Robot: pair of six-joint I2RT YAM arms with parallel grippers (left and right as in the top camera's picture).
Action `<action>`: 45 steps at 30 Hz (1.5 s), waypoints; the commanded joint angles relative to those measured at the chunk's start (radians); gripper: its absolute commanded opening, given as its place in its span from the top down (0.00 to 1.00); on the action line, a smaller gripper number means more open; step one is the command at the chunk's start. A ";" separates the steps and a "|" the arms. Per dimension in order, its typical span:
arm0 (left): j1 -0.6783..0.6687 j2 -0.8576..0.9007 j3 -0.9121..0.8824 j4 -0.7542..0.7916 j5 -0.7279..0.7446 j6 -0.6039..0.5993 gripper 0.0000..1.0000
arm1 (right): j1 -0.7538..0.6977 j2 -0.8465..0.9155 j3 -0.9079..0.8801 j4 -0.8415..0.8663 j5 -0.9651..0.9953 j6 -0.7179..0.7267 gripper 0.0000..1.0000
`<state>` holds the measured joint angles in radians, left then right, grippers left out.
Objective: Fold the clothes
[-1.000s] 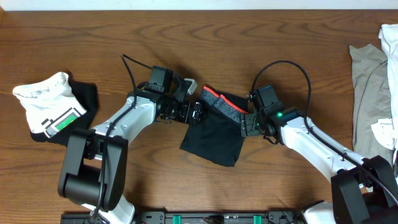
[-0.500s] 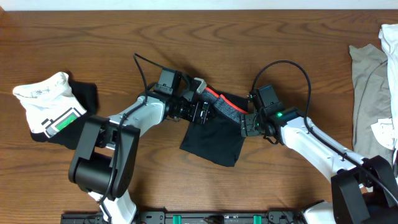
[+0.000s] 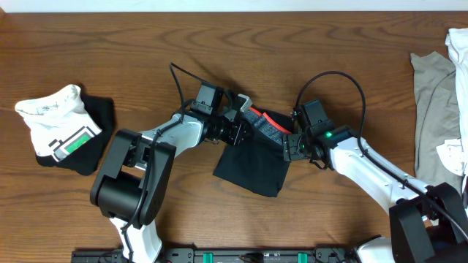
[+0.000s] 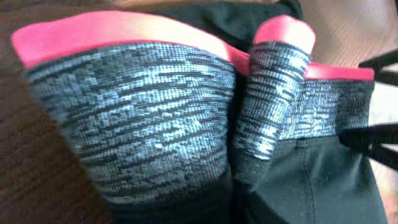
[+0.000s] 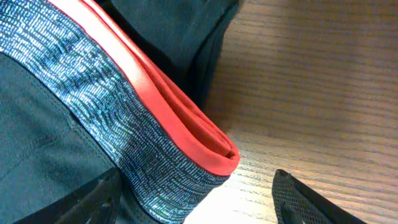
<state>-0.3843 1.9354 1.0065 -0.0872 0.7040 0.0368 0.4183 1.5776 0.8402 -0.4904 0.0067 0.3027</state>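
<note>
The black pants (image 3: 252,164) lie folded at the table's middle, their grey-and-red waistband (image 3: 269,126) at the far edge. My left gripper (image 3: 240,123) sits at the waistband's left end. In the left wrist view the bunched waistband (image 4: 155,118) fills the frame and hides the fingers; it looks pinched between the jaws. My right gripper (image 5: 196,205) is open at the waistband's right end (image 5: 186,155), one dark finger (image 5: 81,202) on the black cloth and the other finger (image 5: 311,199) over bare wood. In the overhead view the right gripper (image 3: 289,146) is at the pants' right edge.
A white top with a green patch (image 3: 62,128) lies on a dark garment at the left. A grey-beige top (image 3: 435,109) and a white piece (image 3: 457,157) lie at the right edge. The wooden table (image 3: 146,44) shows bare behind the arms.
My left arm has slid right onto the waistband's left end and its jaws have closed from wide open. The waistband has bunched slightly. The right arm has not moved.
</note>
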 commanded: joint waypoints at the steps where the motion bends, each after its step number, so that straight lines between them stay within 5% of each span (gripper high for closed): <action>1: 0.002 0.012 -0.003 -0.001 0.002 0.003 0.77 | -0.008 0.006 0.000 -0.011 -0.002 -0.017 0.26; 12: 0.146 -0.160 0.031 -0.177 -0.248 -0.033 0.94 | -0.111 -0.152 0.005 -0.147 0.016 -0.008 0.29; 28: 0.432 -0.352 0.288 -0.603 -0.491 0.013 0.94 | -0.126 -0.265 0.005 -0.259 0.016 -0.050 0.27; 45: 0.622 -0.352 0.505 -0.670 -0.567 0.064 0.94 | -0.126 -0.265 0.005 -0.270 0.016 -0.065 0.26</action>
<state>0.2070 1.6054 1.4666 -0.7593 0.1497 0.0841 0.2977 1.3247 0.8406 -0.7597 0.0162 0.2527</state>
